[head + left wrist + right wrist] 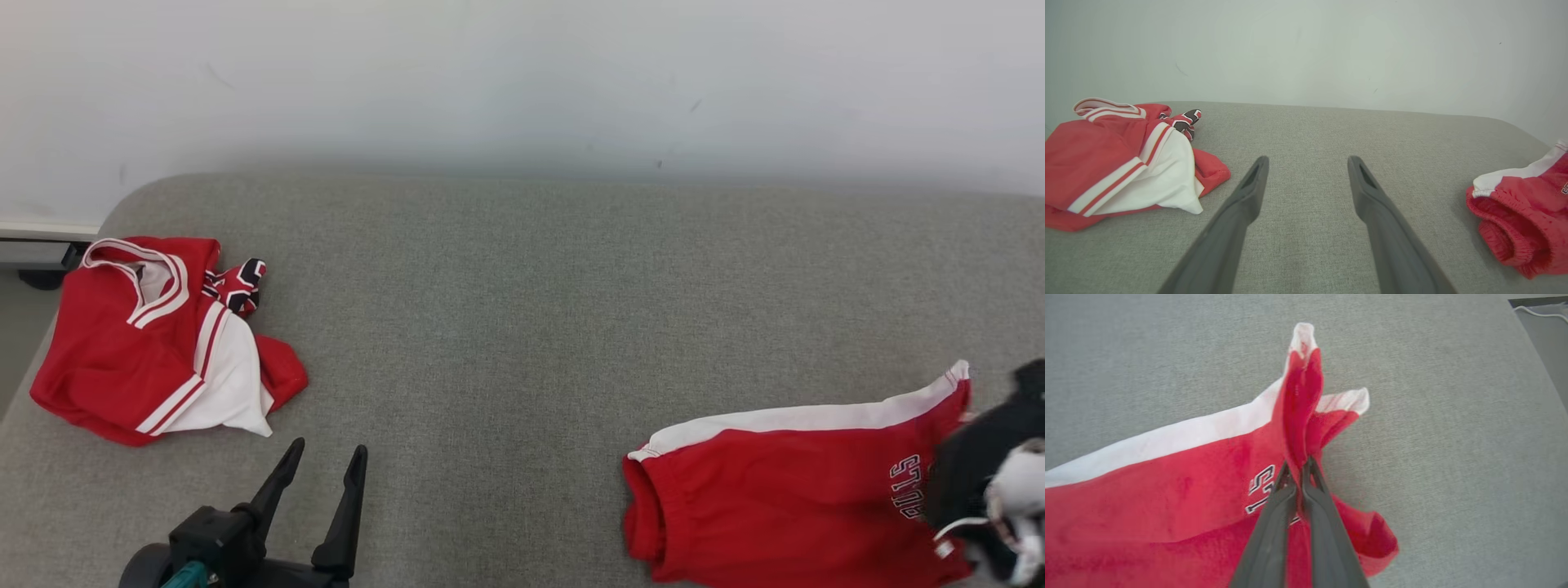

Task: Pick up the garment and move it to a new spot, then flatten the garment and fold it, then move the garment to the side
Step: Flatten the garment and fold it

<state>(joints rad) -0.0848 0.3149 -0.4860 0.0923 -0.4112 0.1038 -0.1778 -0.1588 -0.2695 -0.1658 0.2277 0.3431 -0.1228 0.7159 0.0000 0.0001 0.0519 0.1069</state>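
Red shorts point(775, 498) lay near right on the grey padded worktop point(522, 327); soft, light and limp, I judged. My right gripper point(1300, 467) had its jaws clamped on a bunched leg hem, a fair hold for dragging; my left gripper point(326, 447) had its jaws apart.

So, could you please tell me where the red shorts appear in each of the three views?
Head view: red shorts at lower right.
Left wrist view: red shorts at the right edge.
Right wrist view: red shorts across lower left, pinched by the right gripper.
Shared landmark: their white side stripe.
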